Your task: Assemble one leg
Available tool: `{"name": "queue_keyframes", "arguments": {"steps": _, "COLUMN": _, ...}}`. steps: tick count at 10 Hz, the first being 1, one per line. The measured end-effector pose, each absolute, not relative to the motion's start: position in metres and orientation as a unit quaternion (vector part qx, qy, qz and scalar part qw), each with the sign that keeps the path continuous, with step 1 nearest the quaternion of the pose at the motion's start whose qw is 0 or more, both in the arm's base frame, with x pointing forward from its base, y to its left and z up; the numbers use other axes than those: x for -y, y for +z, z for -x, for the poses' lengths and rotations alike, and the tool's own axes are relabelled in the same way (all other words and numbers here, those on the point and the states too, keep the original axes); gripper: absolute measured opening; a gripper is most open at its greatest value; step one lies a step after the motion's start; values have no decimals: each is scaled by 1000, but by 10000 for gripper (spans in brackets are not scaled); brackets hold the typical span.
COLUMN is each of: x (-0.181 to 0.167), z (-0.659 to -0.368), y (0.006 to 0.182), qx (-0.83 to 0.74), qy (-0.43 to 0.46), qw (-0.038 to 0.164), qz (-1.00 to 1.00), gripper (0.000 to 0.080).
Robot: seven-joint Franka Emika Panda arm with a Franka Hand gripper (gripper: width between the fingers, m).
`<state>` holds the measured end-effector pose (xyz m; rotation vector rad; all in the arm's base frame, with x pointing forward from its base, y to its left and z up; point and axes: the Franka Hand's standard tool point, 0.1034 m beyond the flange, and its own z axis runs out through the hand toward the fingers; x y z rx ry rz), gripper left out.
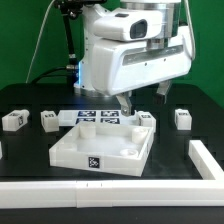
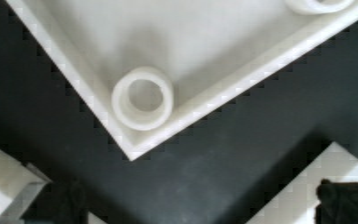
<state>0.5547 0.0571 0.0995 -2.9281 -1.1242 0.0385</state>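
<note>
Several small white legs with marker tags stand on the black table in the exterior view: two at its left (image 1: 13, 120) (image 1: 48, 120) and two at its right (image 1: 146, 119) (image 1: 181, 118). The large white square tray (image 1: 100, 150) lies in the middle. My gripper (image 1: 125, 103) hangs just above the tray's far edge, near the inner right leg, and holds nothing. In the wrist view a tray corner with a round hole (image 2: 144, 100) fills the picture. My gripper (image 2: 190, 205) is open, with its dark fingertips (image 2: 345, 200) far apart over bare black table. No leg shows clearly there.
The marker board (image 1: 100, 116) lies behind the tray. A white L-shaped rail (image 1: 205, 160) runs along the front and right of the table. A second tray hole (image 2: 327, 5) shows in the wrist view. White edges (image 2: 2, 178) beside the fingers are too cropped to identify.
</note>
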Motion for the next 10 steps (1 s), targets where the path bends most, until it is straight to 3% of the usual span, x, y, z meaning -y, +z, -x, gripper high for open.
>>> {"name": "queue_keyframes", "arguments": {"steps": 4, "x": -54, "z": -519, "y": 75, "qx": 477, "qy": -5, "qw": 2, "qz": 879, "gripper": 650}}
{"name": "queue_keyframes", "arguments": {"steps": 9, "x": -50, "z": -518, "y": 72, "qx": 483, "qy": -4, "qw": 2, "qz": 876, "gripper": 650}}
{"name": "queue_keyframes", "arguments": {"steps": 10, "x": -51, "z": -516, "y": 65, "qx": 502, "qy": -18, "qw": -1, "qz": 864, "gripper": 650}}
